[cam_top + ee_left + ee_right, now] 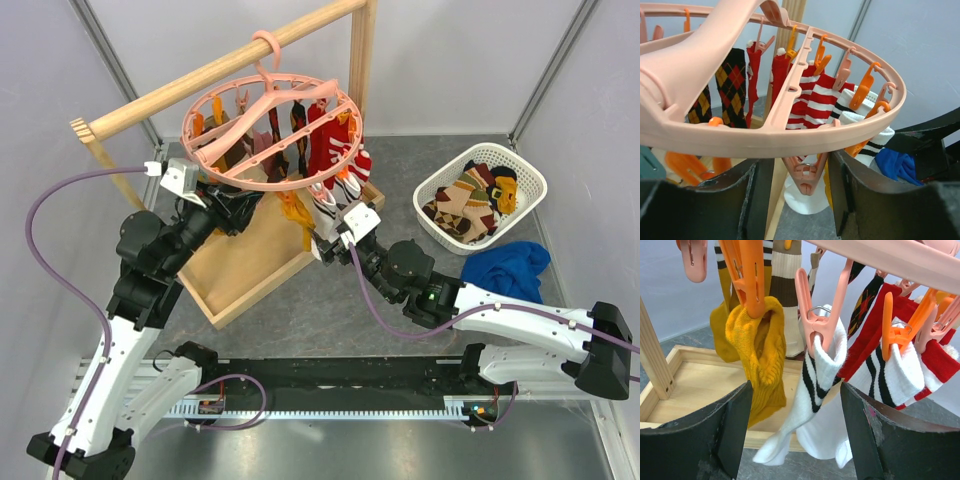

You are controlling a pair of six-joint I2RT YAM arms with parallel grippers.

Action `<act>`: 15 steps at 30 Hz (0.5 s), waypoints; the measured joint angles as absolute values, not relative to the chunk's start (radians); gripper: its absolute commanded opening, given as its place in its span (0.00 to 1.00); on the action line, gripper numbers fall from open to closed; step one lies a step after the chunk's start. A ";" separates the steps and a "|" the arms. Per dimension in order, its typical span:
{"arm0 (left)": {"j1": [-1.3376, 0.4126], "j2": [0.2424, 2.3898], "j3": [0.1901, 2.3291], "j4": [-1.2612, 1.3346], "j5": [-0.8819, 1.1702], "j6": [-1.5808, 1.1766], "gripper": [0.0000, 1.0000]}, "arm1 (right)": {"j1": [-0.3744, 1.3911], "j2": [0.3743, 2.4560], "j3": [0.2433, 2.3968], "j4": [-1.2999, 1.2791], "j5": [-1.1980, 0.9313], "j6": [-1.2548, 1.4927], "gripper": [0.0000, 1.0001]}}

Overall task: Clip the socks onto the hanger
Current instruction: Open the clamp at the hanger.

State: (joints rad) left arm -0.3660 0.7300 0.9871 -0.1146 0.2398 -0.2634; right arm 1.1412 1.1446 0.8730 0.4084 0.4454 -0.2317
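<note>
Two grippers are raised under the round salmon-pink plastic drying hanger (790, 142).

Left gripper (799, 160): the jaws are apart and straddle one salmon-pink clip (807, 175) that hangs from the ring's rim just above the fingertips. A gap shows on one side of the clip, so no grip is seen. Beyond this hand, a black-and-mustard argyle sock (732, 82) and a red-and-white striped sock (810, 102) hang clipped to the ring.

Right gripper (796, 387): the jaws are spread wide and hold nothing. A white sock with black stripes (815, 390) hangs between the fingers from a clip above them. I cannot tell whether it touches either finger. On this hand's left side, a mustard knitted sock (760, 355) hangs from an orange clip (750, 275). Below and beyond lies a light wooden tray base (245, 270).

Above both hands, the hanger hooks over a wooden rail (200, 78).

Off the right arm's far side stands a white plastic basket (512, 160) holding loose patterned socks (465, 205). A plain blue cloth (505, 268) lies just beside it.
</note>
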 measured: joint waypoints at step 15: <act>-0.366 0.747 1.016 -0.105 0.272 -0.269 0.34 | 1.140 1.145 0.873 0.408 0.442 -0.230 0.79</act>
State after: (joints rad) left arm -0.3660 0.7471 1.0161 -0.1055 0.2718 -0.2691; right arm 1.1404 1.1446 0.8730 0.4080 0.4419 -0.2302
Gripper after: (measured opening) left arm 0.421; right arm 0.786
